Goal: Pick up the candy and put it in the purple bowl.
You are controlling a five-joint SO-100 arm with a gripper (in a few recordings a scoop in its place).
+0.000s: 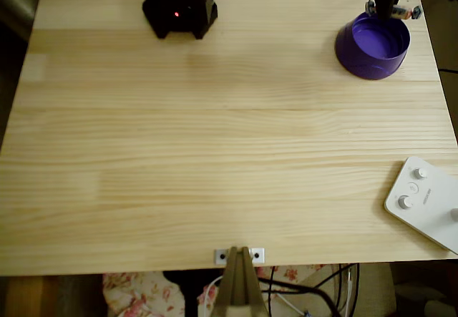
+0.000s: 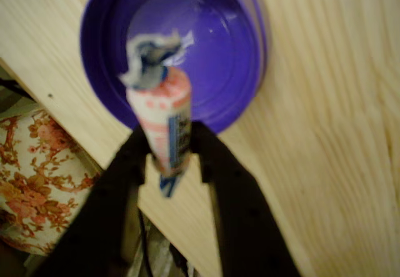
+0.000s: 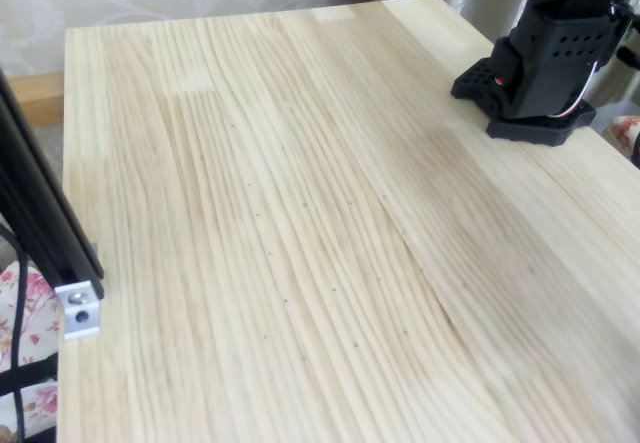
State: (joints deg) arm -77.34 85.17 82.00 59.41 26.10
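The purple bowl (image 1: 373, 45) stands at the table's far right corner in the overhead view. My black gripper (image 1: 386, 3) hovers at the bowl's far rim, near the table edge. In the wrist view the gripper (image 2: 169, 147) is shut on the candy (image 2: 164, 119), a pinkish-white wrapped sweet with a twisted end pointing up. The candy hangs over the far rim of the bowl (image 2: 219, 45), whose violet inside holds nothing. In the overhead view the ends of the candy (image 1: 410, 9) stick out beside the gripper.
The arm's black base (image 1: 179, 6) sits at the table's far edge, also seen in the fixed view as the base (image 3: 545, 63). A white device with round knobs (image 1: 429, 201) lies at the near right. A clamp (image 1: 240, 255) grips the front edge. Floral fabric (image 2: 37, 177) shows beyond the table edge.
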